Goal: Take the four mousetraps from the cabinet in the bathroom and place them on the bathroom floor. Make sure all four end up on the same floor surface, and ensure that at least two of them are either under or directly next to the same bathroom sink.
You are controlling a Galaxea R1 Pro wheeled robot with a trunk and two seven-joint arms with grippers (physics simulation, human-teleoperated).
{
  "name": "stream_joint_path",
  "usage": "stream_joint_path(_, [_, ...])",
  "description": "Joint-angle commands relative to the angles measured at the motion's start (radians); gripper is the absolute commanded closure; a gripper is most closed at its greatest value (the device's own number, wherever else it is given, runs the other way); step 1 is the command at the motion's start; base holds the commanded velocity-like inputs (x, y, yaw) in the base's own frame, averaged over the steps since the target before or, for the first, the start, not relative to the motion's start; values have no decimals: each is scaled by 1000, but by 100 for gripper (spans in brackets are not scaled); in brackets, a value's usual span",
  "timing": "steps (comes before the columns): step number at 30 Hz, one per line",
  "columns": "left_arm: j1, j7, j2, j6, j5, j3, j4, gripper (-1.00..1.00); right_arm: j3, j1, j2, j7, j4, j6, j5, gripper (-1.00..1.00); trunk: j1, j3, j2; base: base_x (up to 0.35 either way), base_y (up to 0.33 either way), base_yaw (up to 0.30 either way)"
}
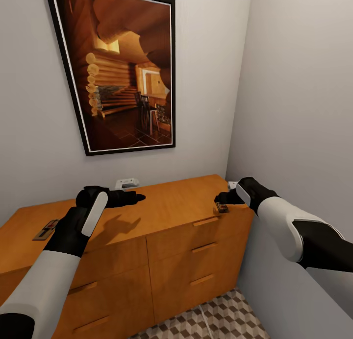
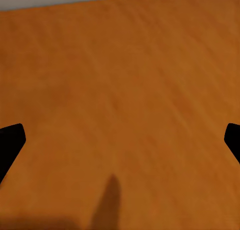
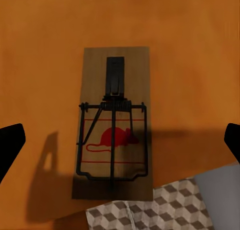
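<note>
right gripper [image 3: 120, 140] jaws wide open, empty | mousetrap [image 3: 114, 124] centred between tips at cabinet [image 1: 171, 206] front edge, long axis running crosswise to the gap | left gripper [image 2: 120, 140] open over bare top | second mousetrap [image 1: 45, 230] behind left wrist | right arm nearer

Both arms [image 1: 41, 280] had smooth white forearm shells and matte black wrists. The fingers [image 3: 11, 142] were black and tapered.

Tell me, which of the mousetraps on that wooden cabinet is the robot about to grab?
The mousetrap at the cabinet's front right corner, directly under the open right gripper. The other mousetrap lies far left, away from both grippers.
</note>
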Motion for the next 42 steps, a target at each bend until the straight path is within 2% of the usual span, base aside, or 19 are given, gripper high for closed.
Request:
stream_joint_path(1, [-1, 2, 1, 3, 2, -2, -1, -100, -6, 0, 0, 5, -1, 1, 8, -100, 0, -1, -1, 0, 0, 0])
stream_joint_path(20, [-1, 2, -1, 3, 2, -2, 3, -100, -6, 8, 1, 5, 59, -73, 7, -100, 0, -1, -1, 0, 0, 0])
stream_joint_path(42, [-1, 2, -1, 3, 2, -2, 7, -100, -6, 9, -3, 5, 93, -88, 3, -100, 0, -1, -1, 0, 0, 0])
